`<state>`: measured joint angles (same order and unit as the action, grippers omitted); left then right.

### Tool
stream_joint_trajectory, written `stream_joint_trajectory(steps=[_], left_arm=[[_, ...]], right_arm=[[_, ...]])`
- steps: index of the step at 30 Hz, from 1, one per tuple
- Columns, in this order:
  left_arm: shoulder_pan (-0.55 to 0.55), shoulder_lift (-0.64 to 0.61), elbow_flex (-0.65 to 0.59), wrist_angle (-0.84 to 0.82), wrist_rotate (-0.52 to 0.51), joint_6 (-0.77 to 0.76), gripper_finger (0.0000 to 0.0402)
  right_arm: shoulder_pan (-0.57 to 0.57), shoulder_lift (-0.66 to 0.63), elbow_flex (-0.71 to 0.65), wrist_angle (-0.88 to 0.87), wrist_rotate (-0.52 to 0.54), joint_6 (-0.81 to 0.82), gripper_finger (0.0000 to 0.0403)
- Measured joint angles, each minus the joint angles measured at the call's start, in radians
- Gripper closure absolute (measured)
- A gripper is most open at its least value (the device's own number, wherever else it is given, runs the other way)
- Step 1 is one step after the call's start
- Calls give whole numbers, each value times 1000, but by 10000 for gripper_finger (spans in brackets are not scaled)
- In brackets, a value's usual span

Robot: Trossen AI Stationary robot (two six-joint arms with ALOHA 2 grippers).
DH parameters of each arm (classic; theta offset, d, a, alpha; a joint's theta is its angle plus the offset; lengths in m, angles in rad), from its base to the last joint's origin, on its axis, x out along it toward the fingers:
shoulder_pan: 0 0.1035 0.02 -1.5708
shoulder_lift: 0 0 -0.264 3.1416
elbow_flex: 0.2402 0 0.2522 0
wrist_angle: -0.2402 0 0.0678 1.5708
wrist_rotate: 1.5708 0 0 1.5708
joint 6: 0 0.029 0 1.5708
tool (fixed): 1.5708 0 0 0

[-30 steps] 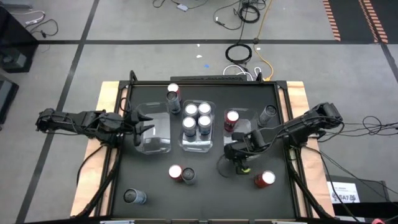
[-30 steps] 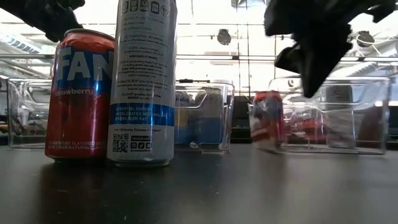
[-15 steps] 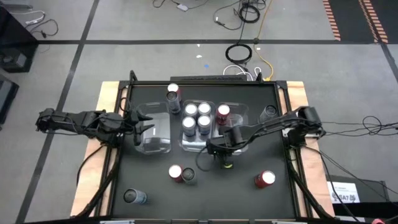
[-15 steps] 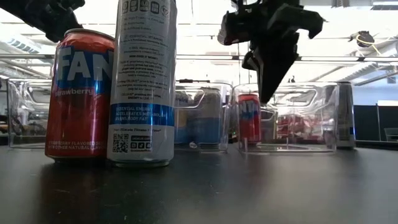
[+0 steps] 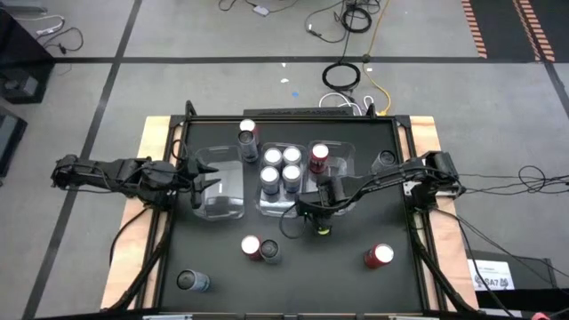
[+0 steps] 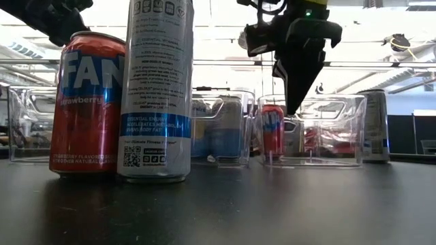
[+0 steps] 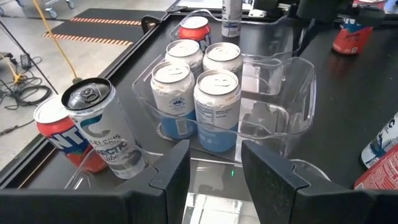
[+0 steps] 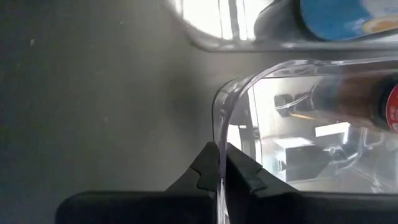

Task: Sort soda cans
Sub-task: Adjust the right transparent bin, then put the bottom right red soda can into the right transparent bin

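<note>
Four blue-silver cans (image 5: pixel 281 166) stand in the middle clear bin (image 5: pixel 283 207). A red can (image 5: pixel 318 158) stands in the right clear bin (image 5: pixel 345 158), which my right gripper (image 5: pixel 313 212) is shut on. My left gripper (image 7: pixel 214 177) hovers open over the left clear bin (image 5: pixel 220 206). Loose cans stand upright on the table: a red can (image 5: pixel 247 129) beside a grey one (image 5: pixel 250 149) at the far side, a grey can (image 5: pixel 384 160) on the right, a red and grey pair (image 5: pixel 259 249) and a red can (image 5: pixel 380 256) near the front, and one more (image 5: pixel 189 281) at the front left. My right gripper pinches the right bin's thin clear wall (image 8: pixel 219 163) between its two fingers, close to a rounded corner of the rim (image 8: pixel 231 93). The fingers (image 6: pixel 298 88) come from above, pointing down. The bin stands flat on the table with the red can (image 6: pixel 272 129) upright inside.
The table mat (image 5: pixel 347 284) shows bare dark surface between the front cans. A raised frame (image 5: pixel 182 124) runs round the mat. Cables (image 5: pixel 342 76) lie on the floor past the far edge. In the low view a tall silver can (image 6: pixel 157 88) and a red can (image 6: pixel 88 102) stand close.
My right gripper has moved toward the table's left and slightly toward the far edge. The right bin slid along the table with it, its red can still upright, and now stands next to the middle bin. The grey can on the right stayed where it was.
</note>
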<state>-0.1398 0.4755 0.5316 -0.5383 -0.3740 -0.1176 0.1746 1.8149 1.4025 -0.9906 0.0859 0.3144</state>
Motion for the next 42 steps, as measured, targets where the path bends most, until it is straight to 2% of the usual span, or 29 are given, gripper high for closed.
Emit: stream_joint_trajectory(steps=[10,20,28,34,42], left_arm=[[0,0,0,-1,3,1,246],[0,0,0,-1,3,-2,246],[0,0,0,1,3,-7,246],[0,0,0,10,3,-7,246],[0,0,0,60,3,-7,246]], right_arm=[[16,-2,0,-3,-13,18,389],[17,-23,0,-4,-42,8,335],[18,-95,0,-3,-43,19,292],[9,-230,0,-9,-41,149,280],[1,-399,0,22,-30,467,286]])
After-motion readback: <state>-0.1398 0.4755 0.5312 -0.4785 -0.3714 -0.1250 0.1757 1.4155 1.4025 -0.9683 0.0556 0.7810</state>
